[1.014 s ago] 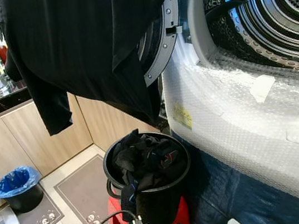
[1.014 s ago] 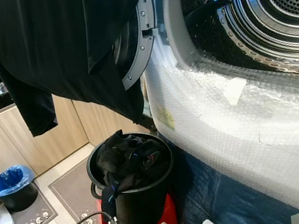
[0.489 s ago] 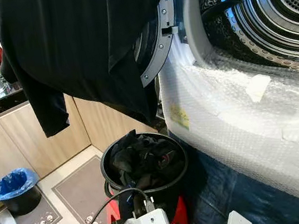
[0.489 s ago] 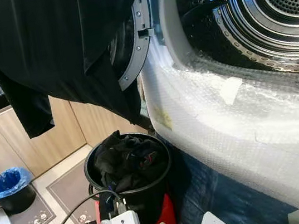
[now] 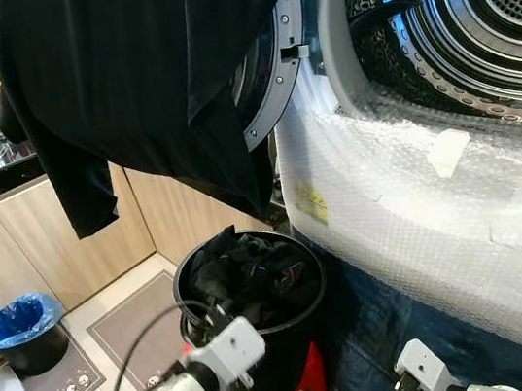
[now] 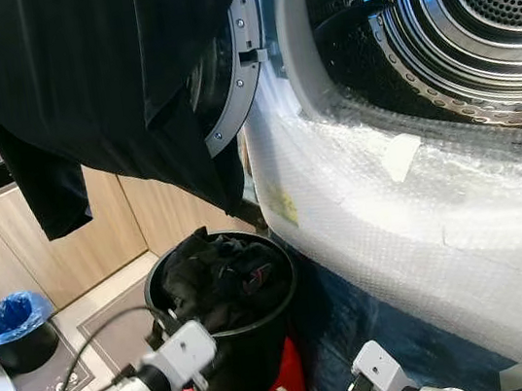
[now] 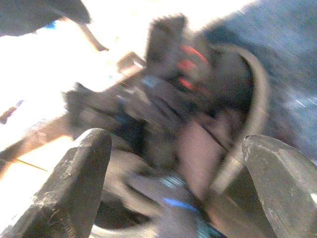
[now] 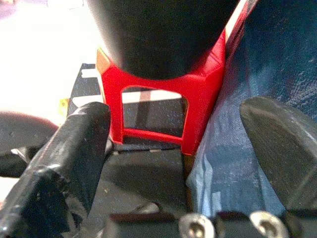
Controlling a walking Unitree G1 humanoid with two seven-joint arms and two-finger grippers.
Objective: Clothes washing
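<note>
Left eye view: my left claw (image 7: pixel 173 163) is spread wide with nothing in it, hovering right over the black bucket (image 5: pixel 287 334) stuffed with dark clothes (image 5: pixel 248 274). That bucket sits on a red stool (image 8: pixel 163 94). Above it a black shirt (image 5: pixel 140 76) hangs over the washer door (image 5: pixel 273 76). My right claw (image 8: pixel 173 148) is low beside the stool, wide open and empty too, with the drum (image 5: pixel 470 17) up above it.
</note>
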